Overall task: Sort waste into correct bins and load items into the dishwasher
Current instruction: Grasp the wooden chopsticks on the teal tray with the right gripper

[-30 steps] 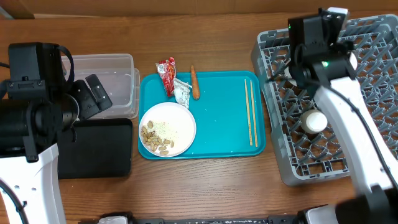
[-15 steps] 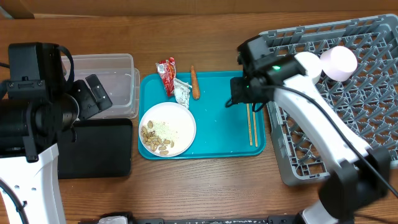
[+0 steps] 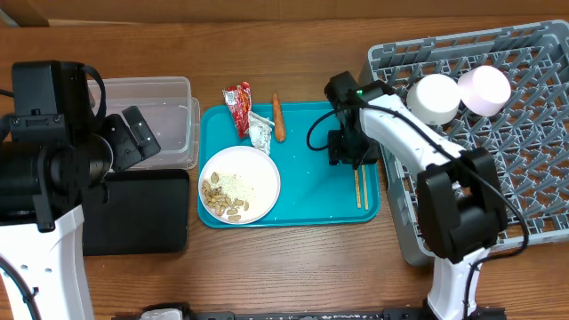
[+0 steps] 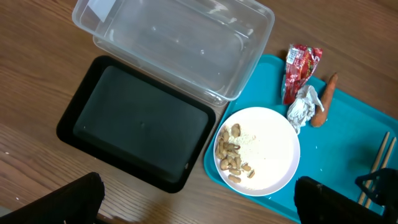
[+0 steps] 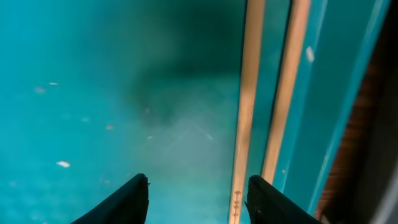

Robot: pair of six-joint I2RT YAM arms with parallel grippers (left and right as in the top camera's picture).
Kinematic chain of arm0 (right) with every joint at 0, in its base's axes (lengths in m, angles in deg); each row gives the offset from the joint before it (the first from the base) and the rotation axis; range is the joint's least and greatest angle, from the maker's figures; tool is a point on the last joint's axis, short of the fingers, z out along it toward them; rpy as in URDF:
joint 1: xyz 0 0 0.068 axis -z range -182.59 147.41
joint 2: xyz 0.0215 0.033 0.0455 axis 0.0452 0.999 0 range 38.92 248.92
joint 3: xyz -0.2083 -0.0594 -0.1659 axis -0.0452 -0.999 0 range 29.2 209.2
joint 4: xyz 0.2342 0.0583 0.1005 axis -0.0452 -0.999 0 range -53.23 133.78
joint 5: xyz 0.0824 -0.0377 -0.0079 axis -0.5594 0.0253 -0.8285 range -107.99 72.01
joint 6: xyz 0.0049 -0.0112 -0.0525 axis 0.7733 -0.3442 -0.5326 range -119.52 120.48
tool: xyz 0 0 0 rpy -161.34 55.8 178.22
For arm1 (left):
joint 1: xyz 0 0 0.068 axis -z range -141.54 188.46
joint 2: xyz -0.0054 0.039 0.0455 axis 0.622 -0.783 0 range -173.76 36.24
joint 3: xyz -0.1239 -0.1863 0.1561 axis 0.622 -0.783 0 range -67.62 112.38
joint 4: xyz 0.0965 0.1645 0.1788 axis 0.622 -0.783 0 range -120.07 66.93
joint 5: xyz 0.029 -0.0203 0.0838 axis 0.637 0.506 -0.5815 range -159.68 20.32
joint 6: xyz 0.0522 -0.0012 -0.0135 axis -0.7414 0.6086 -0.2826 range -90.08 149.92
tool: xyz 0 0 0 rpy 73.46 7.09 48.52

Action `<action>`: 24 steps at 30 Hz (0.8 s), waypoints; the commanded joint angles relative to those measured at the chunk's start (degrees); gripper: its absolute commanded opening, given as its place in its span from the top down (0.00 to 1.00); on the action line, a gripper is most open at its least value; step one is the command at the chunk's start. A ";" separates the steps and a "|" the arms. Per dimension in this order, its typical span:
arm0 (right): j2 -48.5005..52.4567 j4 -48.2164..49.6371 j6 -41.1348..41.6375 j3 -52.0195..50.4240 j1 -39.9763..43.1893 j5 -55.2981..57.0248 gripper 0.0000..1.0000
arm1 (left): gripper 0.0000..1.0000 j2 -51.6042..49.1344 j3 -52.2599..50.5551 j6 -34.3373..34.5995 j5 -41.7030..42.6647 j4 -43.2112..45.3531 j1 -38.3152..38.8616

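The two wooden chopsticks [image 3: 360, 188] lie side by side along the right edge of the teal tray [image 3: 307, 191]. My right gripper [image 3: 351, 153] is open just above them. In the right wrist view the left chopstick [image 5: 247, 93] runs between the fingers [image 5: 196, 199], close to the right finger. A white bowl [image 3: 238, 184] of nuts and rice, a red wrapper [image 3: 237, 105], a silver wrapper [image 3: 260, 132] and a carrot [image 3: 278, 117] rest on the tray. My left gripper [image 4: 199, 205] is open and empty above the black tray [image 4: 137, 121] and the clear tub [image 4: 174, 43].
The grey dish rack [image 3: 498, 169] stands right of the teal tray, with two white round bowls [image 3: 436, 98] in its far half. The clear tub [image 3: 147, 111] and the black tray [image 3: 133, 213] sit left of the teal tray. Bare wooden table lies in front.
My right arm has swung left from over the dish rack to the teal tray and lowered over the chopsticks. The left arm has not moved.
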 commanded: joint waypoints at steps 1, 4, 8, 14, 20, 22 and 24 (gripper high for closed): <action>1.05 0.00 0.44 -0.66 0.46 0.26 0.47 | 0.00 -0.33 0.11 0.59 -0.68 0.00 -0.24; 1.05 0.46 0.68 -2.01 0.48 0.44 0.48 | 0.00 -0.33 0.11 0.59 -0.70 0.00 -0.24; 1.05 1.81 0.63 -4.15 0.48 0.39 0.48 | 0.00 -0.33 0.11 0.59 -0.70 0.00 -0.24; 1.05 4.09 -3.56 -5.57 0.46 -6.40 0.75 | 0.00 -0.33 0.11 0.59 -0.70 0.00 -0.24; 0.39 1.36 -3.87 -2.99 0.46 -6.40 0.96 | 0.00 -0.33 0.11 0.59 -0.68 0.00 -0.24; -1.49 -0.42 -3.43 -0.61 0.46 -4.33 0.96 | 0.00 -0.33 0.11 0.59 -0.70 0.02 -0.24; -3.93 -1.53 -3.48 1.53 0.42 -2.78 0.96 | 0.00 -0.33 0.11 0.59 -0.70 0.02 -0.24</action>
